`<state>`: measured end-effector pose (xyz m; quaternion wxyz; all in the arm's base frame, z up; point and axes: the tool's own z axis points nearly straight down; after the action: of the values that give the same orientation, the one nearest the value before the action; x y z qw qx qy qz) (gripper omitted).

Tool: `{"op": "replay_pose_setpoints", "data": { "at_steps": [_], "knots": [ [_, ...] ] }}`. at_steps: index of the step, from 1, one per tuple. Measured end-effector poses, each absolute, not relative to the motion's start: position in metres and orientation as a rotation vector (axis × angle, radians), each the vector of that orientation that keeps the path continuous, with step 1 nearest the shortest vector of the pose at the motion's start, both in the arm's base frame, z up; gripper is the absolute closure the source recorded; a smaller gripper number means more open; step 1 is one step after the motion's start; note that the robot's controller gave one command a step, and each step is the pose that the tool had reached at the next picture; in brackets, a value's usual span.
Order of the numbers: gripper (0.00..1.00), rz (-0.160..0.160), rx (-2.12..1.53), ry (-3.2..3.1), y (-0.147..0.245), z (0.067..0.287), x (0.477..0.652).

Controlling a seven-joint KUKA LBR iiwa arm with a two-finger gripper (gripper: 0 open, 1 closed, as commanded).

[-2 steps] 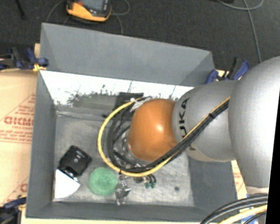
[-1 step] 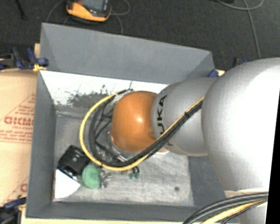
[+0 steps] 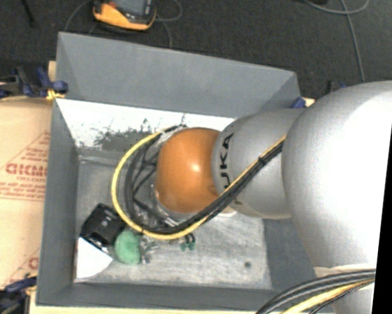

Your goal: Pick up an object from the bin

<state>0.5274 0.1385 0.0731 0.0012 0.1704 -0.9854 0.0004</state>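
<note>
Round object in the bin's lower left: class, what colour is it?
The round object is green, clearest in the camera view.

Arm (image 3: 286, 170) in frm R, wrist (image 3: 184, 169) angled down

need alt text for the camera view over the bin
A silver robot arm reaches from the right into a grey metal bin, its gripper low beside a round green object near the view's lower left corner. A black boxy object and a flat white piece lie just left of that.
</note>
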Motion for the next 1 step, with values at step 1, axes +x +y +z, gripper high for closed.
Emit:
{"op": "replay_pose_setpoints", "data": {
  "at_steps": [1],
  "knots": [
    [1.00, -0.001, 0.600, -3.087, 0.1324, 0.1670, 0.5228]
  ]
}}
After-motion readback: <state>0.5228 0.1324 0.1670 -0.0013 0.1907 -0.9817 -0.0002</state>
